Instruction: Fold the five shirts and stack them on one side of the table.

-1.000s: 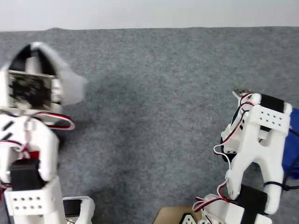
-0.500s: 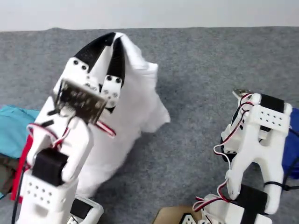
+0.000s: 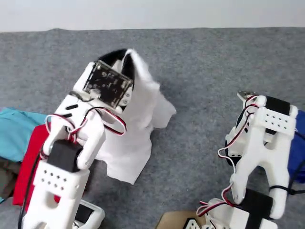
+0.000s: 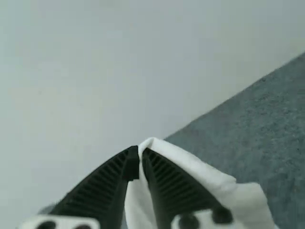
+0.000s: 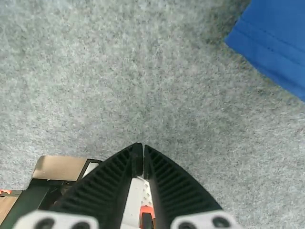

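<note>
Clamped shut on a fold of the white shirt [image 3: 140,119], my left pincer [image 3: 123,52] is raised above the far part of the grey mat [image 3: 214,62]. In my left wrist view the two black fingers [image 4: 167,176] meet at their tips [image 4: 139,152] with white cloth [image 4: 209,183] bunched between and beside them, the pale wall behind. From the grip the shirt hangs down crumpled, and its lower edge spreads out near the base of my left arm [image 3: 71,157]. From above, that arm hides much of the shirt's left side.

On the left edge of the mat lie a teal shirt [image 3: 16,136] and a red shirt [image 3: 28,171], the red one overlapping the teal and partly under my arm. Something dark [image 3: 5,179] sits just beside them; I cannot tell what it is.

On the other side, my right pincer [image 5: 143,147] has its fingers pressed together with nothing between them, low over bare mat. A blue shirt [image 5: 274,43] lies near it, apart from the tips, at the mat's right edge behind my right arm [image 3: 264,129]. A piece of cardboard [image 3: 171,220] lies at the near edge by that arm's base.
</note>
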